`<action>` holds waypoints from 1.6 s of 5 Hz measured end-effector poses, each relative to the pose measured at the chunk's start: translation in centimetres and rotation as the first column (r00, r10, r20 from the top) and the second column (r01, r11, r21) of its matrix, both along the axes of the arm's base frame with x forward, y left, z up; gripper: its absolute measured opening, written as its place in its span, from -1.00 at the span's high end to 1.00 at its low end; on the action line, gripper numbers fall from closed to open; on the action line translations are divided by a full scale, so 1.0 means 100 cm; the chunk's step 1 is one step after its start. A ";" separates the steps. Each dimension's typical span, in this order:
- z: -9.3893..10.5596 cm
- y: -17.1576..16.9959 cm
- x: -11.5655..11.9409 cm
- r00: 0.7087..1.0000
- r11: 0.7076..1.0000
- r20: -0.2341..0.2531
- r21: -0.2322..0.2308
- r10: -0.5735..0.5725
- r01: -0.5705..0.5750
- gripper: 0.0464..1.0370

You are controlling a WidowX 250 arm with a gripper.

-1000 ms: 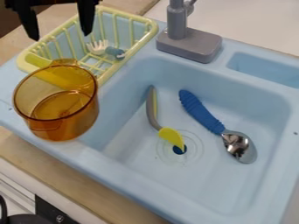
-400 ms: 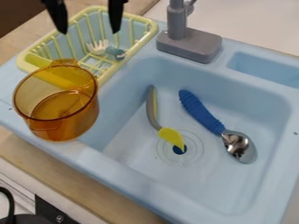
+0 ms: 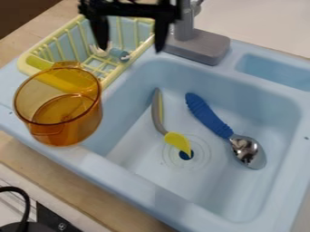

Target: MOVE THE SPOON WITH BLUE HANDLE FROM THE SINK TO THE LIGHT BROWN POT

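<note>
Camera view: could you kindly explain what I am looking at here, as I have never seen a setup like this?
The camera is fixed and looks down at a slant on a toy kitchen. The black device at the top is the robot's gripper, its two fingers apart with nothing held between them. Below is a light blue sink. In its basin lie the spoon with the blue handle, which is to be moved, and a grey-and-yellow utensil, whose yellow end reaches the drain. The see-through light brown pot, where the spoon should go, stands at the left of the basin. Behind it is a yellow rack, and at the back stands a grey faucet.
</note>
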State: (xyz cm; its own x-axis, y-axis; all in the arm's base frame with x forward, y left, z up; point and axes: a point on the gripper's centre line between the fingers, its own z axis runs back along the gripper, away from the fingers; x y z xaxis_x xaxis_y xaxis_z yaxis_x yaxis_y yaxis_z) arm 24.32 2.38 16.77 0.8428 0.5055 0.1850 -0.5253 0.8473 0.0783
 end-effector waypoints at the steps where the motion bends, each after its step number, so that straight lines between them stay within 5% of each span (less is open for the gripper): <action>1: -0.001 -0.018 -0.005 1.000 1.000 0.023 -0.002 0.017 -0.017 -0.92; 5: -0.037 -0.078 0.016 0.989 0.976 0.129 -0.214 0.067 -0.038 -0.92; 6: -0.049 -0.084 0.020 0.987 0.968 0.107 -0.235 0.120 -0.092 -0.92; 8: -0.073 -0.084 0.032 0.989 0.979 0.104 -0.183 0.106 -0.085 -0.92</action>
